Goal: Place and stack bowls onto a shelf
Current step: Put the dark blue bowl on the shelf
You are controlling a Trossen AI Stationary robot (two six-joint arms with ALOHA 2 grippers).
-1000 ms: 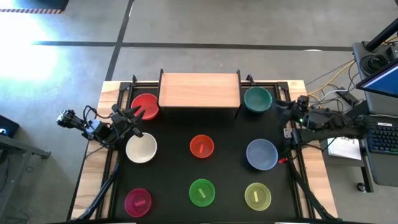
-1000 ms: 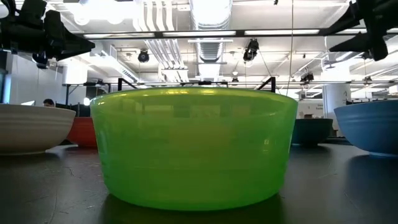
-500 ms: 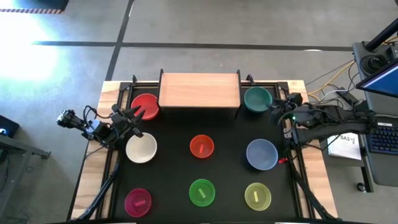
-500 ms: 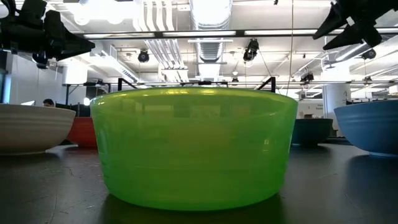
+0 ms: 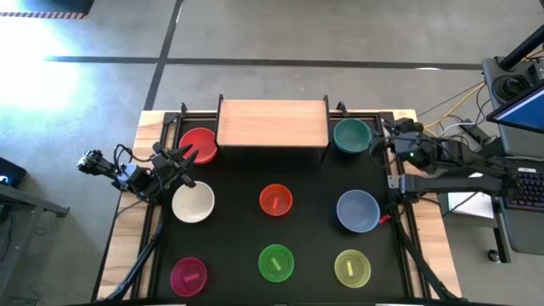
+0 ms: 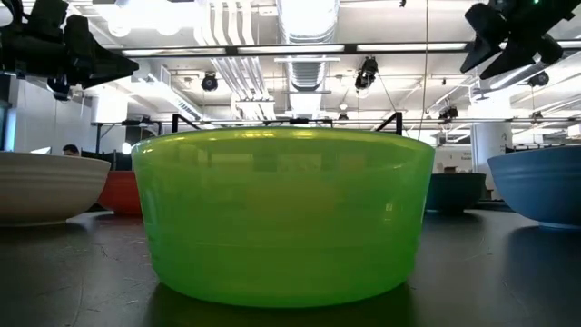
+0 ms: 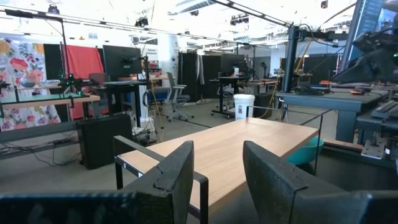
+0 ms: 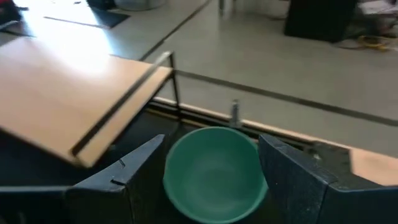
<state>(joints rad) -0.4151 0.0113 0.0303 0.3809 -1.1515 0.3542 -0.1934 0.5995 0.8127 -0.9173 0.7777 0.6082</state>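
Observation:
Eight bowls stand upright on the black mat: red (image 5: 198,144), teal (image 5: 352,136), white (image 5: 193,202), orange-red (image 5: 275,201), blue-grey (image 5: 358,211), magenta (image 5: 189,276), green (image 5: 276,263) and yellow-green (image 5: 352,268). The light-wood shelf (image 5: 272,123) stands at the far edge between the red and teal bowls, with nothing on its top. My left gripper (image 5: 187,159) hovers open between the red and white bowls, pointing at the shelf (image 7: 249,146). My right gripper (image 5: 382,141) is open just right of the teal bowl (image 8: 214,174), tipped down toward it, touching nothing.
The shelf's black legs (image 5: 219,140) stand close to the red and teal bowls. The mat (image 5: 314,229) lies on a wooden table (image 5: 149,127). A desk with a keyboard and cables (image 5: 510,183) is past the table's right edge.
My right gripper has swung from the table's right side toward the far edge and the teal bowl, tipping downward while rolling. Its fingers stay open. No bowl has moved.

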